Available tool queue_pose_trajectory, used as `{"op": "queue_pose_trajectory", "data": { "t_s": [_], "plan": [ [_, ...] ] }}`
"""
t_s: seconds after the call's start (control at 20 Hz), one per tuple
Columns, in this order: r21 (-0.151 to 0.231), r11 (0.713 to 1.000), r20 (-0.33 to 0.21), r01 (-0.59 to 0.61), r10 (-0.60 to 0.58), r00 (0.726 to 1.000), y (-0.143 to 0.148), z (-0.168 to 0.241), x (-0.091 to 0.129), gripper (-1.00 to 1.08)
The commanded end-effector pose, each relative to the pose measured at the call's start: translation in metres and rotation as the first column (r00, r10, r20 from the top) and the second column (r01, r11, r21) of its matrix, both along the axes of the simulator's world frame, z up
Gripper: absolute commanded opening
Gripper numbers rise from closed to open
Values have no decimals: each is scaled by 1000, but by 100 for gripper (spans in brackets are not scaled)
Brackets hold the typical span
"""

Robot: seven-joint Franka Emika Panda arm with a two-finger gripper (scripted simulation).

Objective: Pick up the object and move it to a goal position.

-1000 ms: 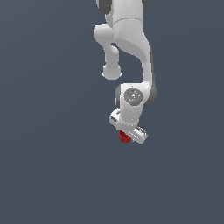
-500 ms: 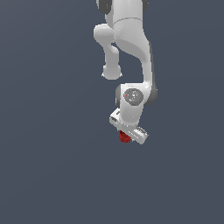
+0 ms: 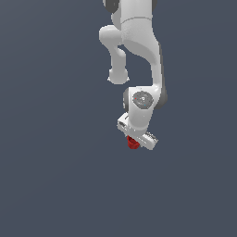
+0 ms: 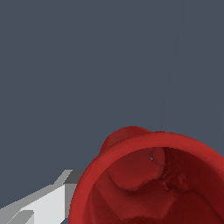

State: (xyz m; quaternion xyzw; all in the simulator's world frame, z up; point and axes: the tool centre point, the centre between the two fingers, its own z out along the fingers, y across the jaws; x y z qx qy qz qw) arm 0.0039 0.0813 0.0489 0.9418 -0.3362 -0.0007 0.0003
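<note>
The object point(image 3: 133, 143) is a small dark-red cup. In the exterior view it sits just under the white hand of the arm, between the fingers of my gripper point(image 3: 135, 140). In the wrist view the cup point(image 4: 153, 183) is very close, with its hollow top and rim facing the camera. One white finger point(image 4: 43, 205) lies against its side. The other finger is out of the picture. The gripper looks shut on the cup. I cannot tell from the plain backdrop whether the cup is lifted or resting.
The white arm point(image 3: 139, 41) comes down from the top of the exterior view. Around it there is only a plain dark grey-blue surface point(image 3: 55, 176). No goal marker shows.
</note>
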Motion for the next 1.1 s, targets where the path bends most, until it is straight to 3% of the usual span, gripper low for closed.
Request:
{"op": "queue_pose_trajectory", "data": {
  "t_s": [0.0,0.65,1.05],
  "plan": [
    [0,1000,2,-1,1,1000,6,2,-7,-100],
    [0,1000,1,-1,1,1000,54,16,-75,-100],
    [0,1000,1,-1,1,1000,72,21,-98,-100]
  ]
}}
